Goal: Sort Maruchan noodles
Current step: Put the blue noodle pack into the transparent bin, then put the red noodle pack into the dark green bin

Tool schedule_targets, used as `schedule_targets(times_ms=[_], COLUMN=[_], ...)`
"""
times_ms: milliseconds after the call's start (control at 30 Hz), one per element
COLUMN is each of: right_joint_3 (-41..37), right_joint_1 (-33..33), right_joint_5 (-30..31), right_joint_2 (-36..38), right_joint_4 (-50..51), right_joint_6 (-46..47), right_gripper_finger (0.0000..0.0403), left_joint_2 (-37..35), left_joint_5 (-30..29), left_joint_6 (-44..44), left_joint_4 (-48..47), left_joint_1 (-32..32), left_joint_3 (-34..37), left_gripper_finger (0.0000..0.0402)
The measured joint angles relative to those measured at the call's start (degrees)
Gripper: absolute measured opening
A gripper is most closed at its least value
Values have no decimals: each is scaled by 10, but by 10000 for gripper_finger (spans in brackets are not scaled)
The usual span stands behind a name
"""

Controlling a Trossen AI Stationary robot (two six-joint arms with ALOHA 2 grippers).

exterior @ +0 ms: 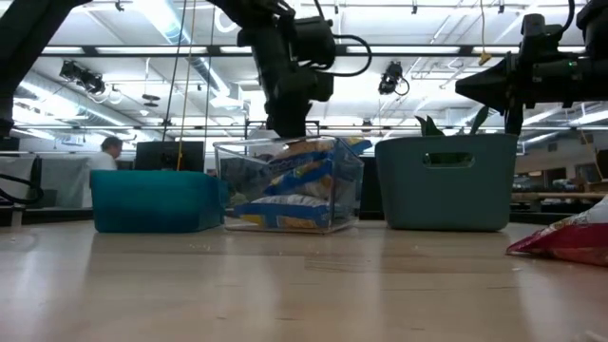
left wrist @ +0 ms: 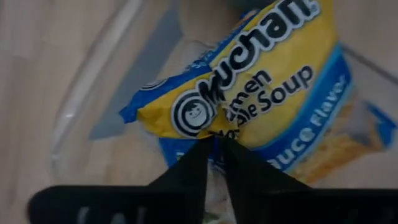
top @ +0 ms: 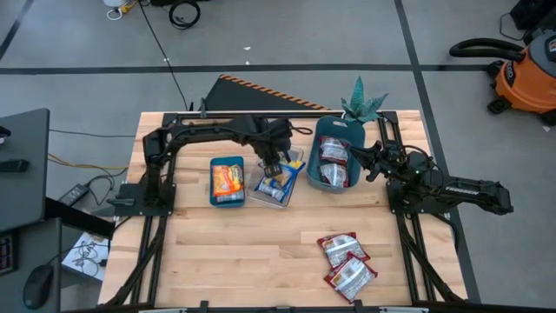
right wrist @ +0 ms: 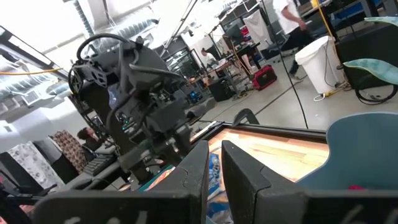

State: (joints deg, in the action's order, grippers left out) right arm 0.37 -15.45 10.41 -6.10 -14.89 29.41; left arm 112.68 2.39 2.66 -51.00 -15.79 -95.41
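My left gripper points down over the clear container at the table's middle, shut on a yellow-and-blue Maruchan noodle packet. More yellow-blue packets lie inside that container. The left teal bin holds an orange packet. Red packets lie in the right teal bin. Two red packets lie flat on the table at the near right. My right gripper waits, shut and raised, beside the right bin. My left gripper pinches the packet's crinkled edge between its two fingertips, coming from above and pointing steeply down. The packet spreads out beyond the fingers over the container's open top. I cannot tell whether it rests on the packets below.
A teal plant-like ornament stands at the far edge behind the right bin. A black board with an orange-striped edge lies beyond the table's far edge. Bare wood spreads across the near left and middle.
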Motion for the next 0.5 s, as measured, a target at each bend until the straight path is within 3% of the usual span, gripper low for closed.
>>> schedule_targets(times_ms=[133, 300, 400, 500], right_joint_3=[0, 0, 0, 0], right_joint_1=[0, 0, 0, 0], right_joint_5=[0, 0, 0, 0], right_joint_2=[0, 0, 0, 0], right_joint_4=[0, 0, 0, 0], right_joint_6=[0, 0, 0, 0], right_gripper_finger=[50, 50, 50, 50], left_joint_2=[0, 0, 0, 0], left_joint_5=[-88, -177, -167, -77], left_joint_6=[6, -5, -22, -36], left_joint_4=[-24, -119, -142, -116], left_joint_1=[5, 12, 24, 48], left_joint_3=[-11, -83, -143, -179], left_gripper_finger=[101, 130, 134, 134])
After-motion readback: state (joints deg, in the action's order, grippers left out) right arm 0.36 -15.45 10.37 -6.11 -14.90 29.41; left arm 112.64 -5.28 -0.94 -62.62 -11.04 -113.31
